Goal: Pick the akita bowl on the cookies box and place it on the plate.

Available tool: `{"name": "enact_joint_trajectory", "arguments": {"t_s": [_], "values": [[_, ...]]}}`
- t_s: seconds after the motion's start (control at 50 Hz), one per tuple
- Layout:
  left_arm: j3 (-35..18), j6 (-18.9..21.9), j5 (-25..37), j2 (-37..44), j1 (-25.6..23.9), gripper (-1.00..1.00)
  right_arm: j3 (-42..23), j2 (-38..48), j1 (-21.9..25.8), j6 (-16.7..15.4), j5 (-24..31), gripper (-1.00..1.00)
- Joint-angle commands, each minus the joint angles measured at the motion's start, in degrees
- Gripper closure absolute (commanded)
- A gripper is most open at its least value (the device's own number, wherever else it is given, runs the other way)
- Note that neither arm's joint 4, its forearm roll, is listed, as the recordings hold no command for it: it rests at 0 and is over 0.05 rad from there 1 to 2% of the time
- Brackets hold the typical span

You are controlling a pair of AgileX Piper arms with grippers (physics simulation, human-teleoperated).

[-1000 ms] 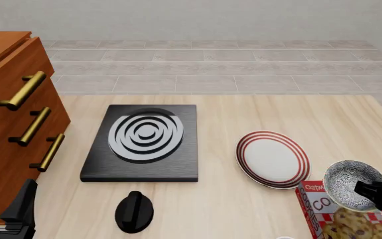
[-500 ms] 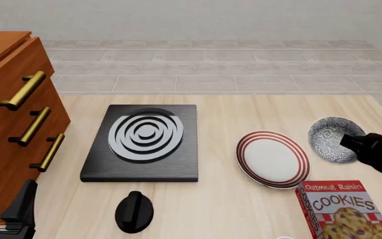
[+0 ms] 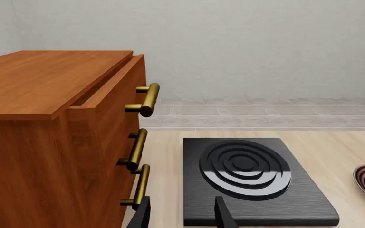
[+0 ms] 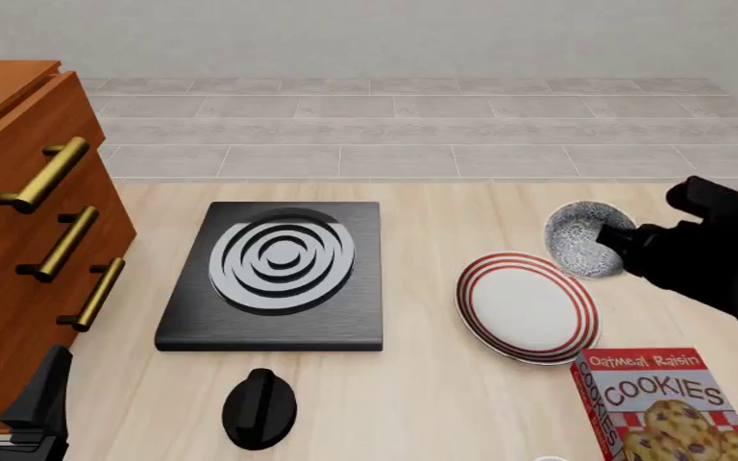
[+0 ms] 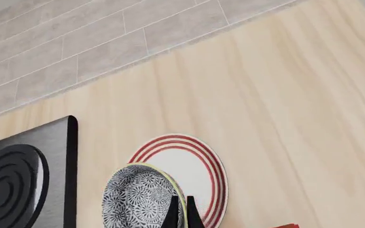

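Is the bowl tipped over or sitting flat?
Tipped. The bowl hangs in the air, held by its rim in the right gripper, its speckled inside facing sideways toward the camera, above the plate.

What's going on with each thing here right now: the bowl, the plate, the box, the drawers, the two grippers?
akita bowl: lifted, tilted, held by its rim.
plate: on the table, nothing on it.
cookies box: flat, nothing on it.
Cabinet: top drawer slightly open.
Right gripper: shut on the bowl's rim.
Left gripper: open, holding nothing.
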Motion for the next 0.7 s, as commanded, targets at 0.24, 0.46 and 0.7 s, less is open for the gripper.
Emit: {"name": "enact_joint_trajectory", "arguments": {"t_s": [0.24, 0.46, 0.7], "values": [[0.0, 0.0, 0.0, 0.0, 0.0, -1.0, -2.04, 12.04, 4.55, 5.54, -7.95, 1.0], [0.0, 0.0, 0.0, 0.0, 0.0, -1.0, -1.7, 14.38, 5.48, 7.42, -9.42, 1.0], [0.0, 0.0, 0.0, 0.0, 0.0, -1.0, -1.36, 16.47, 4.49, 7.62, -11.01, 1.0]]}}
